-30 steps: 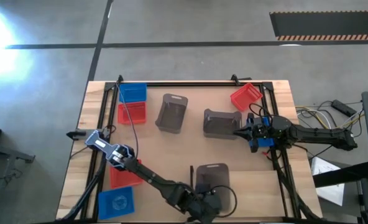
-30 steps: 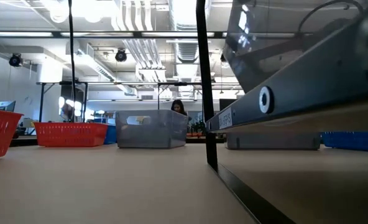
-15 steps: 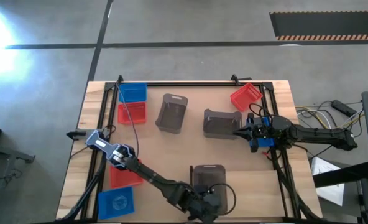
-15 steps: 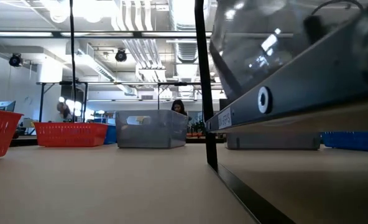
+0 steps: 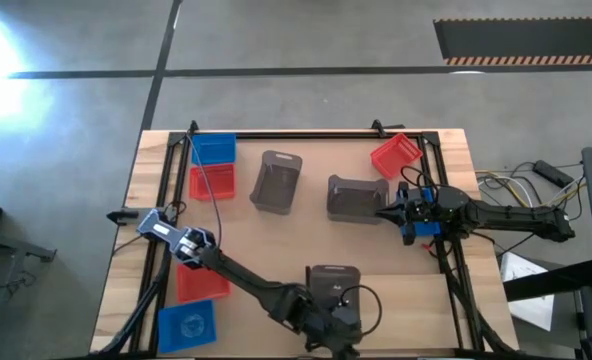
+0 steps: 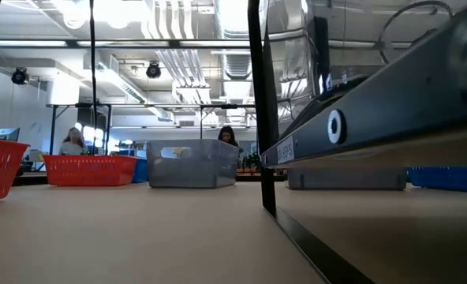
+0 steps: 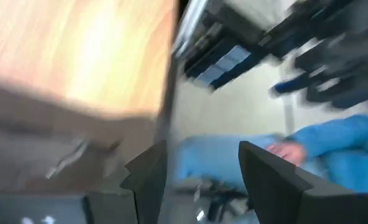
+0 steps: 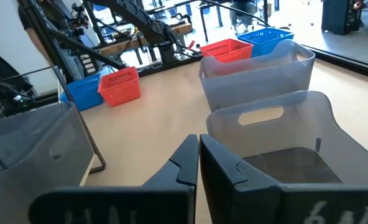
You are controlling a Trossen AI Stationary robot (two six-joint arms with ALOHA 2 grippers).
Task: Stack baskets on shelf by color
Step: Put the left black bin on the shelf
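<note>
The left gripper (image 5: 334, 312), fingers opening, is over the grey basket (image 5: 333, 285) at the counter's (image 5: 296, 225) 6 o'clock edge, while the right gripper (image 8: 197, 163) waits narrow-fingered at 3 o'clock.

Red, blue, grey baskets (image 5: 276, 182) scattered, unstacked.

Wooden table (image 5: 306, 235) carries red, blue, grey baskets (image 5: 277, 182)
</note>
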